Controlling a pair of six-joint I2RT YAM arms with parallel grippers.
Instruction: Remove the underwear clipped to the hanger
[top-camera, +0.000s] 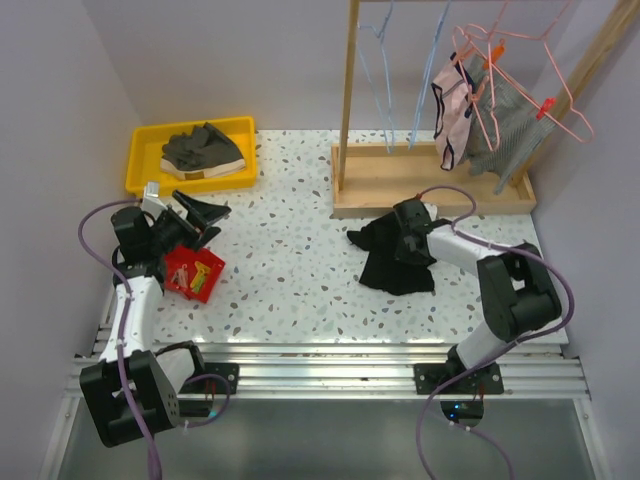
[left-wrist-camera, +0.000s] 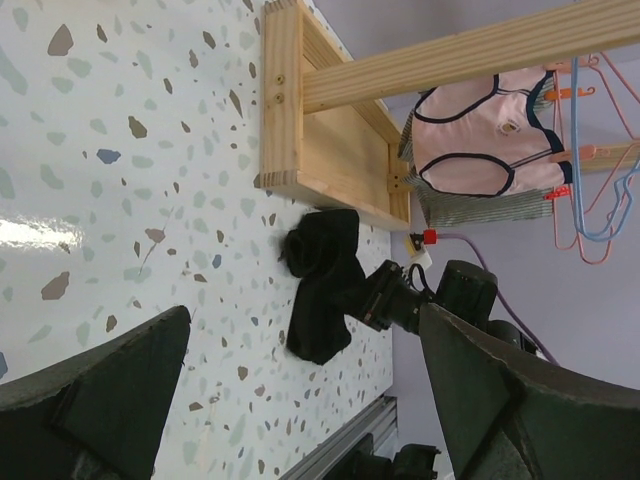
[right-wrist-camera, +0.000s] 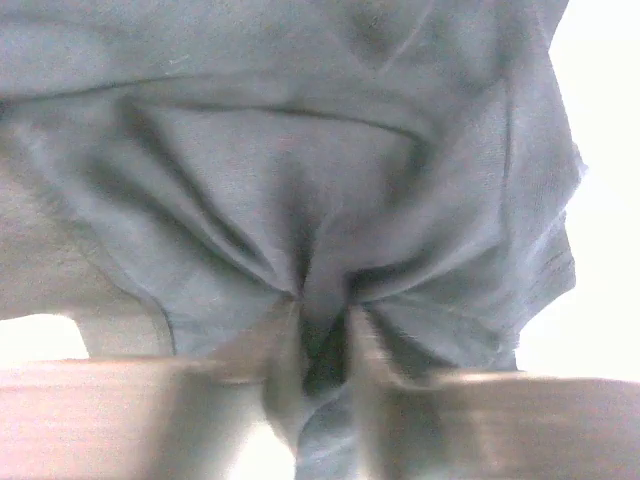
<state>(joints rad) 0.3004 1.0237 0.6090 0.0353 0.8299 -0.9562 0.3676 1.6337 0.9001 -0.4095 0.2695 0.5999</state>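
Right hand (top-camera: 408, 232) is pressing low on the worktop (top-camera: 290, 250) just in front of the wooden rack (top-camera: 430, 185), its two fingers (right-wrist-camera: 280, 345) closing tight on a bunched fold of the black cloth (top-camera: 395, 262), which is lying crumpled on the speckled surface around and under it. Left hand (top-camera: 205, 222) is sitting well apart at the left side, fingers spreading wide and gripping nothing, pointing across the worktop toward the rack. At the back right the rack is standing with its base on the worktop and its posts rising out of the top view. At the back left a yellow bin (top-camera: 145, 150) is holding a folded dark grey garment (top-camera: 203, 152). Two pale blue hangers (top-camera: 385, 70) are hanging bare from the rack's bar, and beside them a pink hanger (top-camera: 540, 60) is carrying the underwear: a pink pair (top-camera: 450, 115) with dark trim and, touching it on the right, a grey striped pair (top-camera: 505, 125), both dangling above the rack's base. Orange clips (top-camera: 546, 104) are sitting on the pink hanger's wire. Just beside the left hand a small red open box of clips is standing on the worktop.
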